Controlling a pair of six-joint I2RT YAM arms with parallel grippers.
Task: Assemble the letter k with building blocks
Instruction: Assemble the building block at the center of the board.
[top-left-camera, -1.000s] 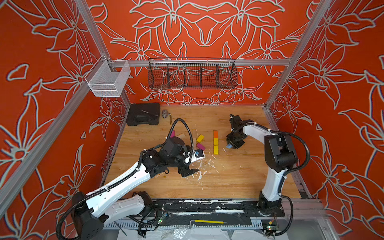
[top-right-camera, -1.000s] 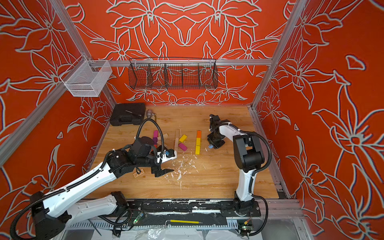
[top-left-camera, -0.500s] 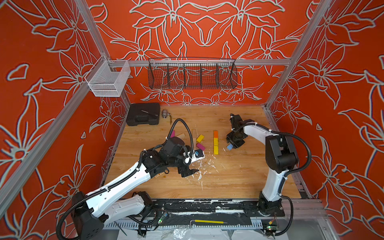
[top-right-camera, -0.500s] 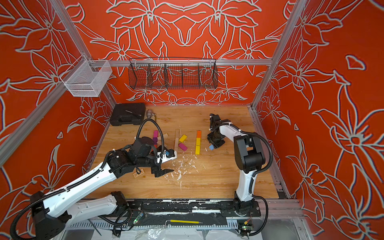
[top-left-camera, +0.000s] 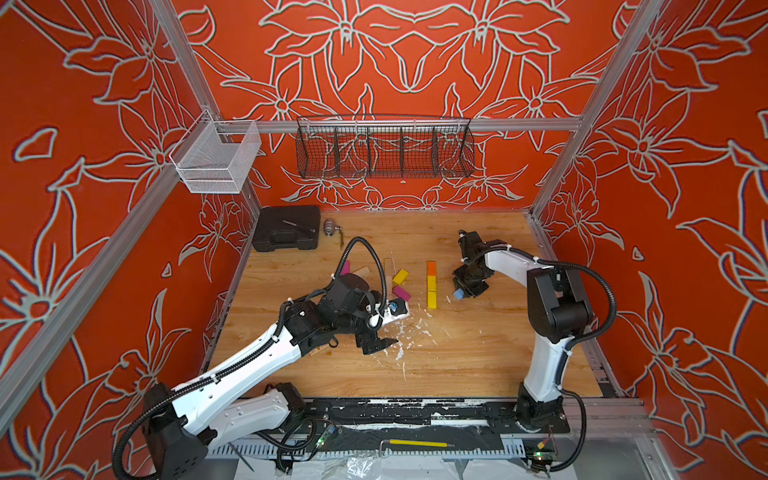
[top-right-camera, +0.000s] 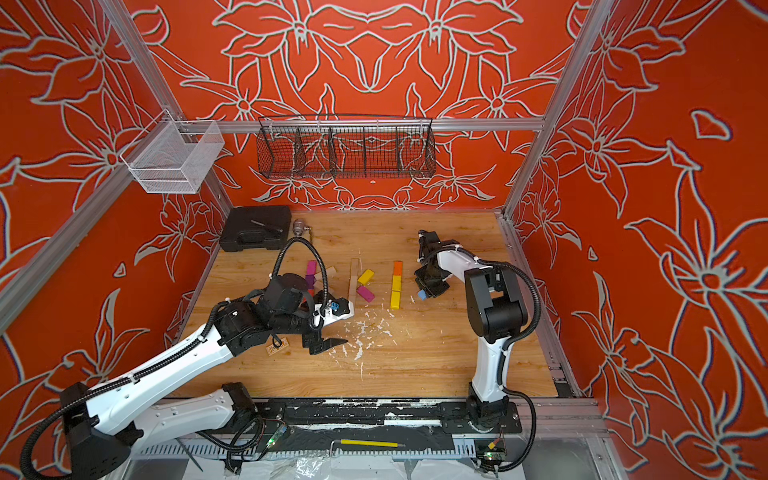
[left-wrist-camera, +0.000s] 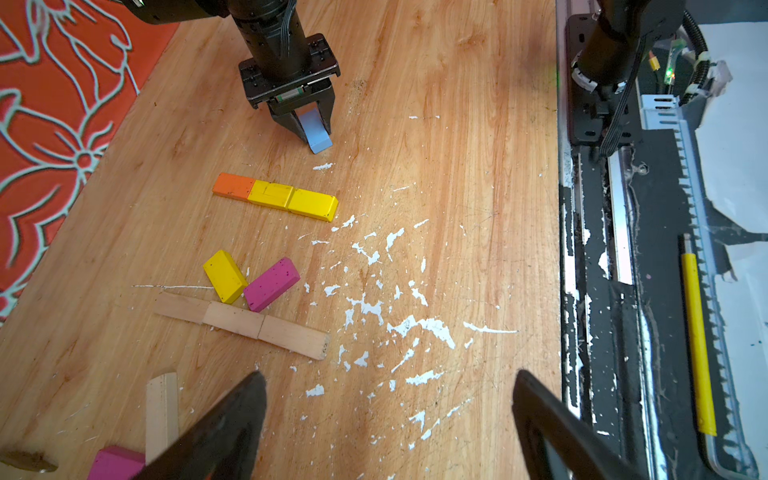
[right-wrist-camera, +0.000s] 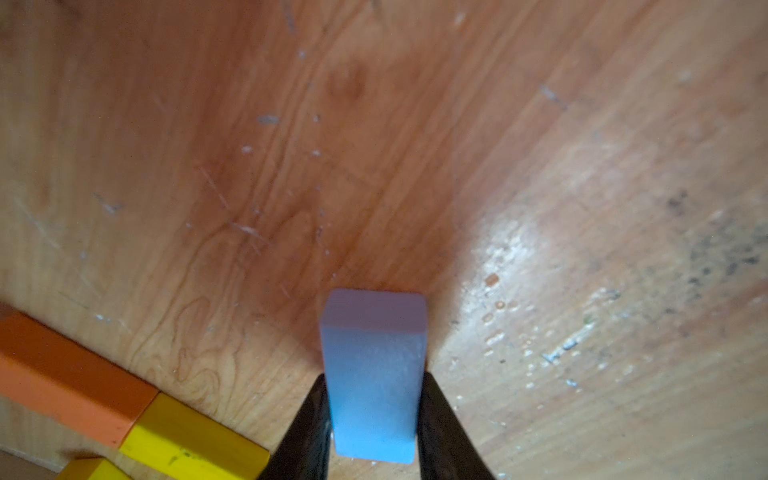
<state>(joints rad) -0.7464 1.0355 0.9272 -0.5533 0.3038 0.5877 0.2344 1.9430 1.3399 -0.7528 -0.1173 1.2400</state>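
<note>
Orange-yellow spine (top-left-camera: 432, 284) was down — right pincer (left-wrist-camera: 312, 124) clenched the light blue block (right-wrist-camera: 374, 374), left pincer (left-wrist-camera: 388, 374) gaped — diagonals looked undone.

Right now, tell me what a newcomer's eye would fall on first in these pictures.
The red flower-patterned walls surround everything. On the wooden table, the right claw is shut on a light blue block, beside a straight row of one orange and two yellow blocks. Nearby, three plain planks with a yellow block and a magenta block angled off them read as a k.
</note>
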